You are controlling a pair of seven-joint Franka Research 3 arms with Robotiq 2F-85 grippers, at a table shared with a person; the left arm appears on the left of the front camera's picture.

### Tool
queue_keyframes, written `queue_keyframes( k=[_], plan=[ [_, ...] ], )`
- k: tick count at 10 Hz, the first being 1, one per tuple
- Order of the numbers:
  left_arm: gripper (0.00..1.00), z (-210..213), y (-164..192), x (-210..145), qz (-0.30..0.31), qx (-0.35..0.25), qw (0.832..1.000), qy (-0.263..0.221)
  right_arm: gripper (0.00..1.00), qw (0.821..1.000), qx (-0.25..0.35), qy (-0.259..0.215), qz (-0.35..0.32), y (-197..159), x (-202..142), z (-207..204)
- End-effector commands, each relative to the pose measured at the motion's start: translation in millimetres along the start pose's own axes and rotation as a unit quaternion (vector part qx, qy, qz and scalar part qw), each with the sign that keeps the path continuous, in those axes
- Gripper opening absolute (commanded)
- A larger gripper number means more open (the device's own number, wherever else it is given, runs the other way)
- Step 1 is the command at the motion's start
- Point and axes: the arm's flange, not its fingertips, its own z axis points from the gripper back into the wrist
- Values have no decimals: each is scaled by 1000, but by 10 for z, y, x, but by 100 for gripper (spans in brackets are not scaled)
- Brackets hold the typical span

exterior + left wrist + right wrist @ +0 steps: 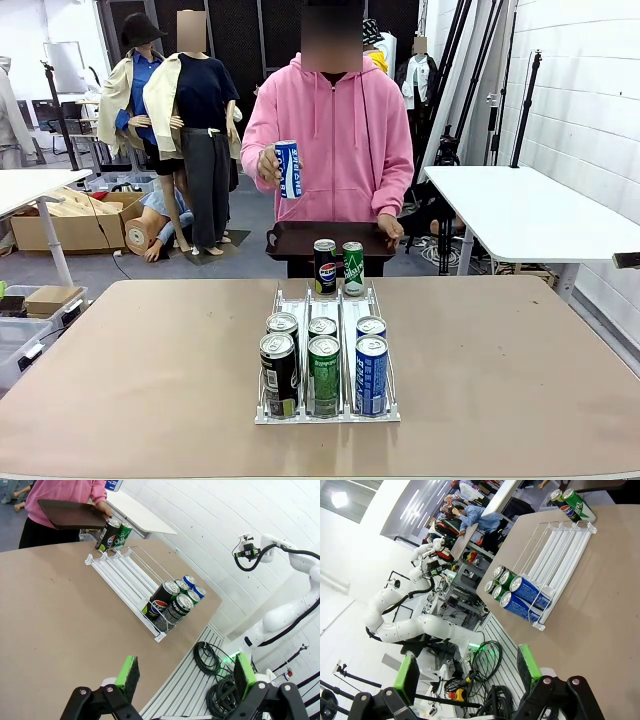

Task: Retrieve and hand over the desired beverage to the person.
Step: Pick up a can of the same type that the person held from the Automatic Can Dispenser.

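- While the person (330, 140) stands at the far edge of the table (130, 370) and holds up a blue can (288, 168) with its label toward the robot, that can most likely serves as a sample of the drink wanted.
- The person's other hand (390, 228) keeps a dark tray (300, 242) level at the far edge, probably to receive the handover.
- The matching blue cans (371, 375) stand upright in the right lane of the wire rack (326, 418), at its near end. They stand just apart from the green cans (324, 374) beside them, and dark cans (279, 372) fill the left lane.
- Two more cans (339, 267), one dark and one green, stand at the rack's far end, just below the tray.
- The left gripper (186, 672) hangs over the table's near edge with its jaws wide apart, holding nothing.
- The right gripper (467, 672) sits off the near edge, jaws likewise spread and empty.
- The table is bare on both sides of the rack, which leaves a free approach from the right. The lane wires and the neighbouring green can limit finger room.
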Motion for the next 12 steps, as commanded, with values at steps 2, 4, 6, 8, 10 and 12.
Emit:
queue_keyframes(
  k=[2, 4, 6, 8, 10, 12],
  plan=[
    [100, 13, -23, 11, -3, -4, 1000, -5, 100, 1000, 0, 0, 0, 0, 0, -2],
    [100, 13, -23, 11, -3, -4, 1000, -5, 100, 1000, 0, 0, 0, 0, 0, -2],
    [100, 13, -23, 11, -3, -4, 1000, -5, 100, 1000, 0, 0, 0, 0, 0, -2],
    [100, 13, -23, 11, -3, -4, 1000, -5, 100, 1000, 0, 0, 0, 0, 0, -2],
    [100, 13, -23, 11, -3, -4, 1000, -5, 100, 1000, 0, 0, 0, 0, 0, -2],
    [100, 13, -23, 11, -3, -4, 1000, -5, 100, 1000, 0, 0, 0, 0, 0, -2]
  ],
)
